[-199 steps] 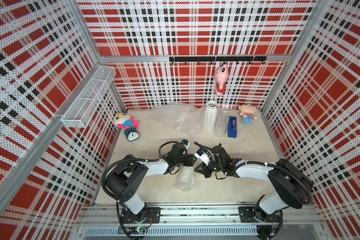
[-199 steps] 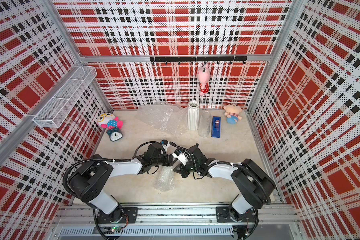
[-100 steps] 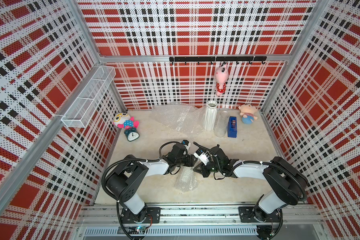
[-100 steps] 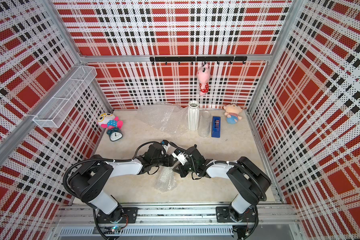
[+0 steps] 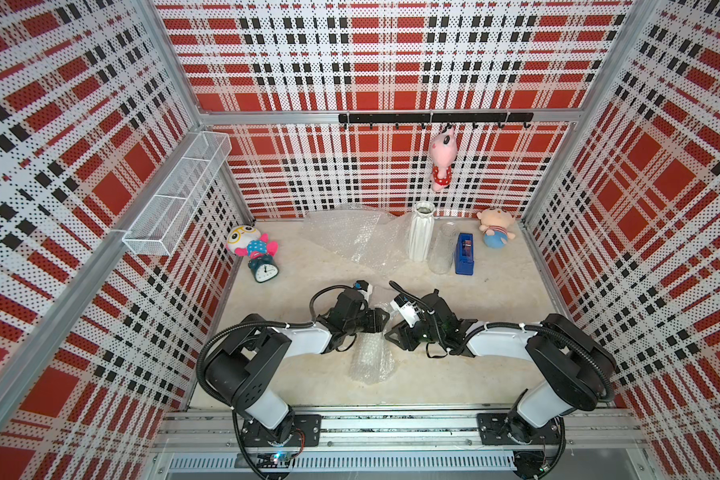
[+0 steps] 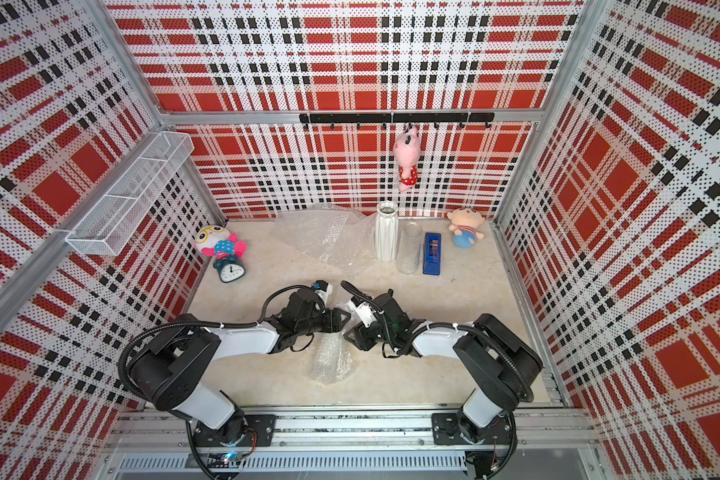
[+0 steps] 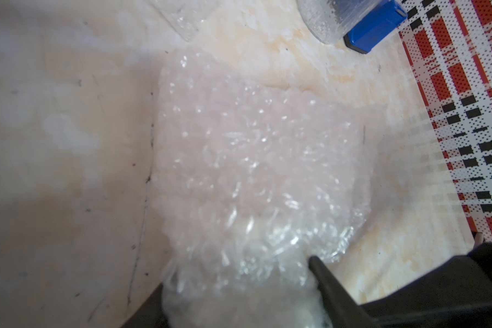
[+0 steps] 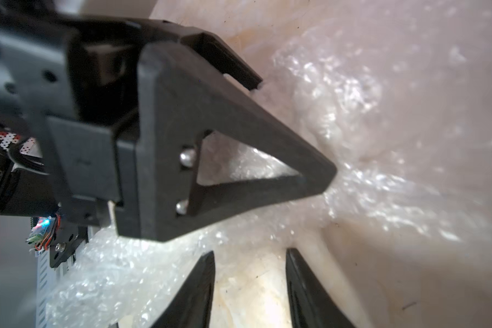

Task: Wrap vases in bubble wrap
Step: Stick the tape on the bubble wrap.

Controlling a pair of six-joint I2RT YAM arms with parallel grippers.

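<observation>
Right end effector (image 8: 249, 252) newly spread, just beside the bubble wrap bundle (image 5: 368, 357); left end effector (image 5: 385, 321) clamped on it.

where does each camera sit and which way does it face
Top views: high behind the robot, looking down on the table; left gripper and right gripper show.
Left wrist: left arm, looking past its fingers at the bubble wrap bundle.
Right wrist: right arm, facing the left gripper on that bundle; own fingers apart.
Shared: both wrists see the bundle.

Bubble-wrapped bundle (image 5: 370, 358) blocks centre between both arms; tabletop (image 5: 497, 297) open toward tape dispenser (image 5: 464, 254); loose wrap (image 5: 350, 233) clutters back.
</observation>
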